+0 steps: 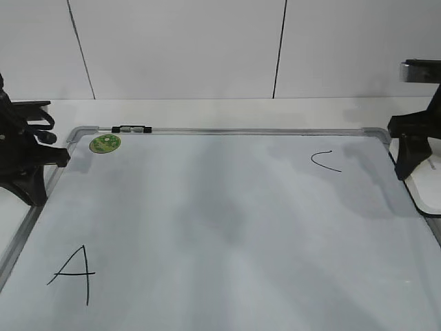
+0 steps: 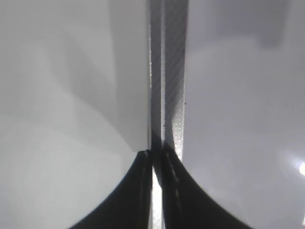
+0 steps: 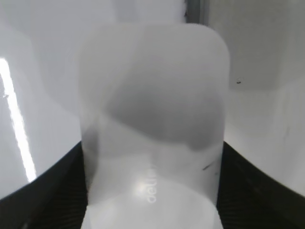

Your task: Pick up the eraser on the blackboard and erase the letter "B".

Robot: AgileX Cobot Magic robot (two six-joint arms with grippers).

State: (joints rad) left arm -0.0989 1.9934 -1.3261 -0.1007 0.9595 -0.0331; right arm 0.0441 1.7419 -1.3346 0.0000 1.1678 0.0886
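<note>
The right claw [image 3: 152, 191] sits wide around the eraser [image 3: 152, 109] at the board's [image 1: 227, 221] right edge, seemingly gripping it, the wiping done.

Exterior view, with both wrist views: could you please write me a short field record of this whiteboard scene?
board: large white dry-erase board with silver-grey frame, lying flat
marks: black letter "A" near left; small curved "C" far right; no "B" in view
sticker: round green sticker, far-left corner
eraser: white rounded-rectangular plastic eraser, at the board's right edge
right gripper: fingers flank the eraser, apparently closed on it
left gripper: shut, empty, over the left frame
</note>
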